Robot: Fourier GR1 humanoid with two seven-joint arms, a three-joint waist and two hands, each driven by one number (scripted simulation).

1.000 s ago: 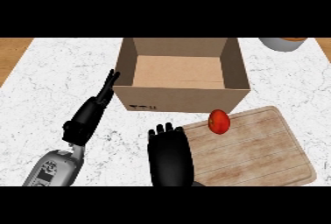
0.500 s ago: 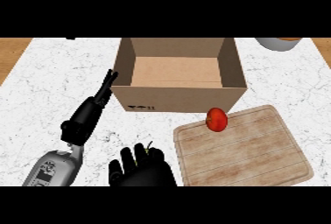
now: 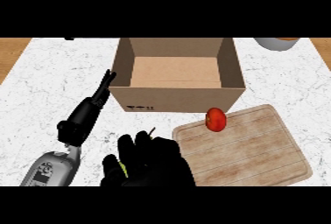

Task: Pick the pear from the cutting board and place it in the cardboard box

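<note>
Lift the right hand (image 3: 155,164) — curled round the mostly hidden pear (image 3: 123,168) — clear of the table (image 3: 51,78), carry over the cardboard box's (image 3: 174,98) near wall, lower inside, then uncurl.

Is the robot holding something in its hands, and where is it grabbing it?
The right hand is curled around a yellow-green fruit, likely the pear, gripping its body; only a sliver and the stem show. The left hand holds nothing.

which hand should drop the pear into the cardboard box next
Right hand: it curls round the pear, just short of the cardboard box. The left hand lies open beside the box, empty.
</note>
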